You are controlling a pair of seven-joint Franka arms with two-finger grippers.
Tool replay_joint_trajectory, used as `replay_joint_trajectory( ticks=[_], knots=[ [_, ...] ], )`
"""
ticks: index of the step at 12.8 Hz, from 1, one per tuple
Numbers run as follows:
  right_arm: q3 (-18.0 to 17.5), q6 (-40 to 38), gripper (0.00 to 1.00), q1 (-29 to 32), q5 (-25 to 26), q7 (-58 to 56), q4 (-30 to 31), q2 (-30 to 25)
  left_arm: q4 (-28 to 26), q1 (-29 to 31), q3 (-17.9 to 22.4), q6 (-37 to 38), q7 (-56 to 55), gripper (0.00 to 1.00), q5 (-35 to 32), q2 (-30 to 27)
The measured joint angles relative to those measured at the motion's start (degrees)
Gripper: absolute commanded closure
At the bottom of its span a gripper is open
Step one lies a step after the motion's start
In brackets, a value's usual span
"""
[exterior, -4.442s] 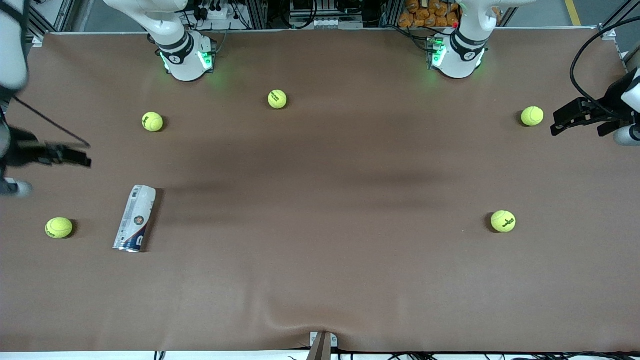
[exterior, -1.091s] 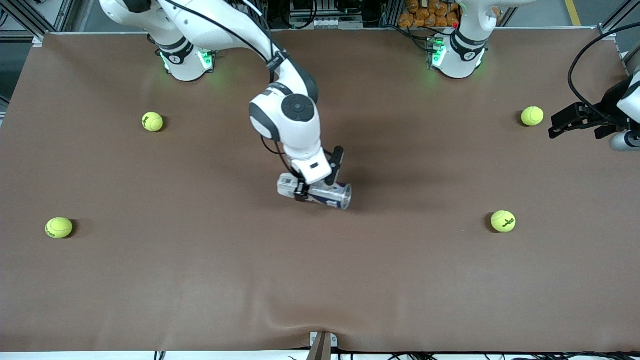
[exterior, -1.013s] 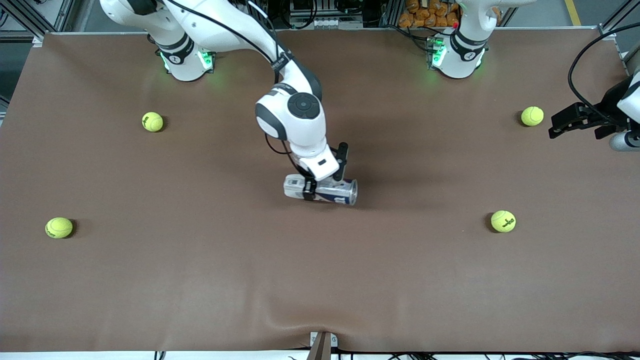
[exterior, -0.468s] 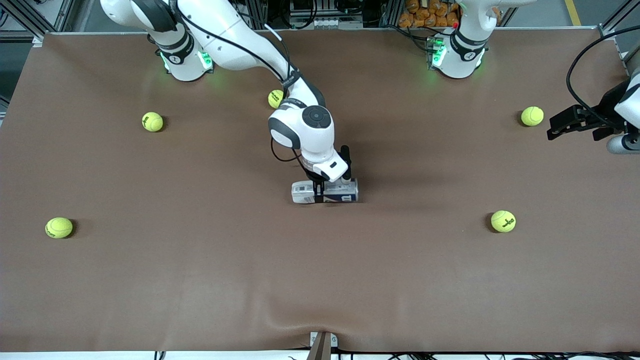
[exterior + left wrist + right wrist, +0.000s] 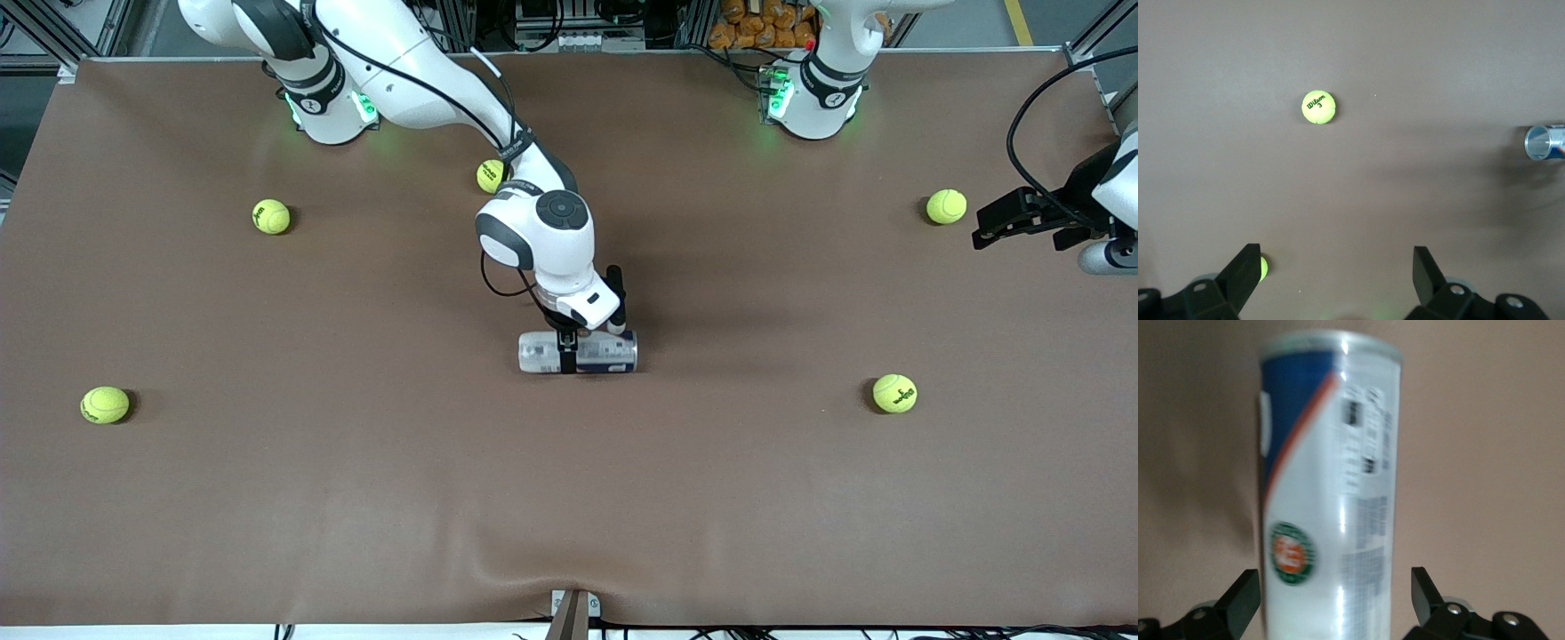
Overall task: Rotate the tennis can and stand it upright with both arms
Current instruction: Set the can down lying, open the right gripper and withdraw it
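The tennis can lies on its side at the middle of the table, its length running between the two arms' ends. My right gripper is right over it, fingers either side of the can's body. In the right wrist view the can fills the space between the fingers, with a small gap on each side, so the right gripper is open. My left gripper waits open and empty in the air over the left arm's end of the table. The left wrist view shows the left gripper and the can's open silvery end.
Several yellow-green tennis balls lie scattered: one partly hidden by the right arm, one and one toward the right arm's end, one and one toward the left arm's end. The brown mat has a wrinkle at its near edge.
My right arm carried the can from the right arm's end to the table's middle, turned it lengthwise and set it down. Its fingers now stand apart from it. The left arm barely moved.
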State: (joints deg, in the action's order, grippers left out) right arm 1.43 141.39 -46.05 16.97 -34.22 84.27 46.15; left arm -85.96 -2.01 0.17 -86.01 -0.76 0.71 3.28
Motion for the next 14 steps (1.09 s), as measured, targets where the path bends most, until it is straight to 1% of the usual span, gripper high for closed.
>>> replay_joint_trajectory(
  ticks=[3, 4, 6, 7, 8, 10, 12, 14],
  knots=[
    [-0.3, -3.0, 0.0, -0.2, -0.2, 0.0, -1.7, -1.7, 0.0, 0.0, 0.0, 0.0, 0.0, 0.0, 0.0, 0.0],
    [-0.4, -4.0, 0.0, -0.2, -1.0, 0.1, -2.0, -2.8, 0.0, 0.0, 0.0, 0.0, 0.0, 0.0, 0.0, 0.1],
    [-0.3, -6.7, 0.0, -0.2, -5.2, 1.1, -2.2, -5.7, 0.0, 0.0, -0.1, 0.0, 0.0, 0.0, 0.4, 0.5],
    [-0.1, -8.6, 0.0, -0.2, -6.4, 3.3, -2.3, -7.2, 0.0, 0.1, 0.0, 0.0, 0.0, 0.0, 2.3, 0.8],
    [0.1, -10.7, 0.0, 0.0, -6.8, 6.8, -2.3, -8.5, 0.0, 0.6, 0.2, 0.0, 0.0, 0.0, 5.4, 1.2],
    [0.7, -14.6, 0.0, 1.5, -6.9, 14.4, -2.3, -10.9, -0.2, 3.0, 0.5, 0.0, 0.2, 0.0, 13.8, 2.9],
    [0.9, -18.3, 0.0, 5.0, -6.9, 17.5, -2.3, -13.0, -0.3, 4.2, 0.7, 0.0, 0.6, 0.0, 20.5, 5.8],
    [1.1, -22.2, 0.0, 10.3, -7.0, 18.5, -2.2, -14.7, -0.3, 4.1, 0.6, -0.1, 0.6, 0.0, 25.8, 9.0]
  ],
)
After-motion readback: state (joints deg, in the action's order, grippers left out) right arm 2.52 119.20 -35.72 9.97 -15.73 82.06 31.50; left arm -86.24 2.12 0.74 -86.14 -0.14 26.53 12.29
